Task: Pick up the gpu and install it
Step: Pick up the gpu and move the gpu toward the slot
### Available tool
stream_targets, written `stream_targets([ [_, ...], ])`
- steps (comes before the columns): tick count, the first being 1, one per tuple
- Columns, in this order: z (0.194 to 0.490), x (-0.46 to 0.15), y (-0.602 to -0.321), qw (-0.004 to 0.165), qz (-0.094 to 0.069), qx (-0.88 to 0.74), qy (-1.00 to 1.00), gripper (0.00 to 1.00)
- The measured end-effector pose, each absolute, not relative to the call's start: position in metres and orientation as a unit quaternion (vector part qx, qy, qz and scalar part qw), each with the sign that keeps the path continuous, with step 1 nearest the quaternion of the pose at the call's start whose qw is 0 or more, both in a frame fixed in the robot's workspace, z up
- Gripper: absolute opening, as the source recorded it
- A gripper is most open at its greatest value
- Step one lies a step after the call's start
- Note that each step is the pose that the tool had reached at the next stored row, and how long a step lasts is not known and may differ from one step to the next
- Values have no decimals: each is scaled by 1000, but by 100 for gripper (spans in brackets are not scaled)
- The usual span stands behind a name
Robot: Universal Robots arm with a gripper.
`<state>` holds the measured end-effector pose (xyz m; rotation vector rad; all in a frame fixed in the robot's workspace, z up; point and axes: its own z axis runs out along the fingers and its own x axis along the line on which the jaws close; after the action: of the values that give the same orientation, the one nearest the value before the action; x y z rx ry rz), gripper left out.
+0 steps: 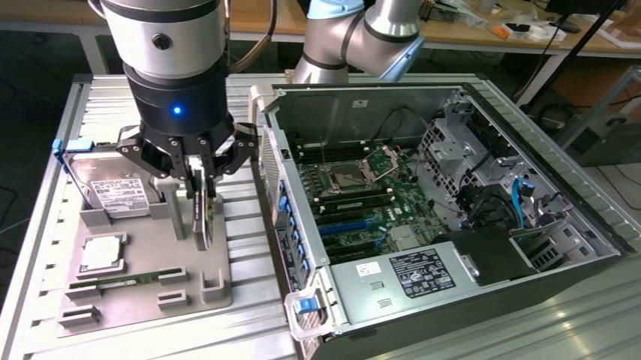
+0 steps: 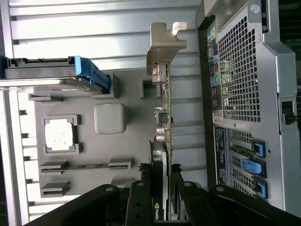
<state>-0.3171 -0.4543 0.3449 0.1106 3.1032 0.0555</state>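
Now, gpu (image 1: pixel 203 225): thin flat card stood on edge, black cooler on one face, pale bent metal bracket (image 2: pixel 164 44) at one end; it is upright over the tray, beside the case.
Claw (image 1: pixel 200 180): black jointed fingers drawn narrow, clamped on the card's upper edge from both faces.
Tray (image 1: pixel 150 304): matte grey moulded plastic, blocky ribs and pockets.
Hard drive (image 1: pixel 115 191): silver slab, white label, blue end piece.
Processor (image 1: pixel 102 253): square, dull metal lid.
Memory stick (image 1: pixel 125 280): narrow green strip.
Case (image 1: pixel 341 101): open metal box, perforated rear panel.
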Motion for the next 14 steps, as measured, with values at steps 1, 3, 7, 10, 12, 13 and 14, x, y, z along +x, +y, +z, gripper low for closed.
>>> stream_targets([
  [1, 346, -317, -454, 18, 18, 36, 999, 27],
  [3, 348, -317, -454, 18, 18, 36, 999, 27],
  [7, 351, -317, -454, 18, 18, 36, 999, 27],
  [10, 354, -317, -454, 18, 18, 36, 999, 27],
  [12, 357, -317, -454, 18, 18, 36, 999, 27],
  [13, 358, -317, -454, 18, 18, 36, 999, 27],
  [14, 359, -317, -454, 18, 18, 36, 999, 27],
])
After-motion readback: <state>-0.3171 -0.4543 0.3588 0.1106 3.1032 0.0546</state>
